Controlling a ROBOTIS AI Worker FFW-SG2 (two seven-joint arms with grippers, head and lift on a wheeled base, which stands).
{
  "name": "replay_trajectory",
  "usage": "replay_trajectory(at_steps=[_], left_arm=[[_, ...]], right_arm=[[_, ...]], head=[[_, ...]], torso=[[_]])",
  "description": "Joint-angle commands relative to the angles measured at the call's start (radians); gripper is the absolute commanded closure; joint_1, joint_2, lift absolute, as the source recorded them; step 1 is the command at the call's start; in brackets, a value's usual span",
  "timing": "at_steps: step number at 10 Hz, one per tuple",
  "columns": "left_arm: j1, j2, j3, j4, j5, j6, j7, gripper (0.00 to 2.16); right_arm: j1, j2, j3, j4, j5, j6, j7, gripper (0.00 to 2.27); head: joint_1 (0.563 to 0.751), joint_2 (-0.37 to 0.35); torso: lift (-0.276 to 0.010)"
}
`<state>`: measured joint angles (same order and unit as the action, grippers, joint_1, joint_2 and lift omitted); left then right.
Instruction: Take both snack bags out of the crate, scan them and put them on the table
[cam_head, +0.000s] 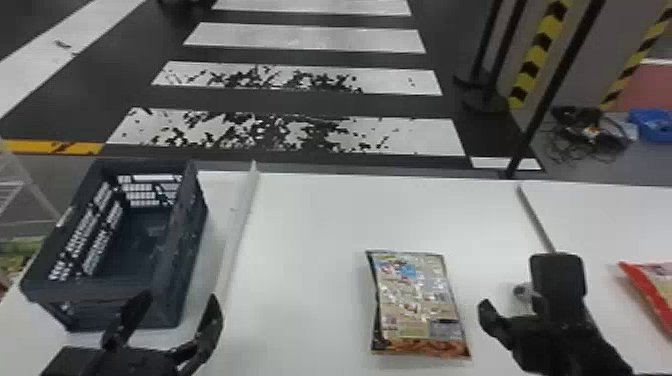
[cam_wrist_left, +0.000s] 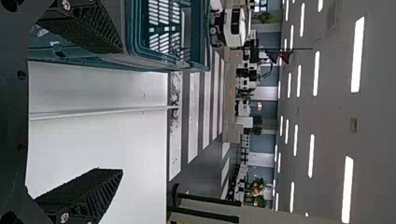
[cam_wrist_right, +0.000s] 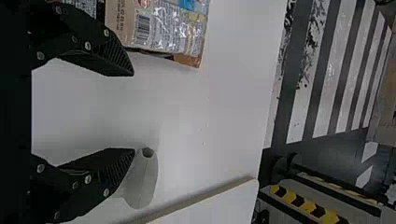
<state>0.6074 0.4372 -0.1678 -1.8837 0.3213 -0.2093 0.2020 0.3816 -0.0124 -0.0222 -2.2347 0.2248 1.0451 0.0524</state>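
I'm reading nothing legible, only spotting small print (cam_wrist_right: 170, 30) and a barcode (cam_wrist_right: 142, 29) on the snack bag (cam_head: 417, 300) at my one o'clock

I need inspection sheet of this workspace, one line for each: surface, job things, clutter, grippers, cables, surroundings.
Surface: white table, narrow strips at left and right.
Job's things: crate at left, no bag seen inside; patterned snack bag lying flat, centre-right; red-edged bag at far right, partly cut off; grey device, probably the scanner, by the right gripper.
Clutter: blue bin on the floor, far right.
Grippers: left gripper open, empty, near the crate; right gripper open, empty, contact with the device unclear.
Cables: dark tangle on the floor beyond the table.
Surroundings: white-striped floor, black-and-yellow striping.
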Motion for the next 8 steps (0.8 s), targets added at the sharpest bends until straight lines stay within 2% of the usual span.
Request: replay_trajectory(at_steps=[1, 5, 8], left_arm=[[0.0, 0.0, 0.001, -0.003, 0.004, -0.003, 0.0, 0.08], [0.0, 0.0, 0.002, -0.011, -0.001, -0.009, -0.001, 0.08], [0.008, 0.002, -0.004, -0.028, -0.022, -0.018, -0.012, 0.08]], right_arm=[[0.014, -0.001, -0.022, -0.002, 0.01, 0.0, -0.017, 0.08], [0.017, -0.012, -0.097, 0.021, -0.009, -0.006, -0.029, 0.08], [-0.027, -0.024, -0.136, 0.092, -0.055, -0.027, -0.026, 0.08]], head=[[0.695, -0.052], [0.695, -0.118], [0.695, -0.16]], torso=[[-0.092], [-0.092], [-0.092]])
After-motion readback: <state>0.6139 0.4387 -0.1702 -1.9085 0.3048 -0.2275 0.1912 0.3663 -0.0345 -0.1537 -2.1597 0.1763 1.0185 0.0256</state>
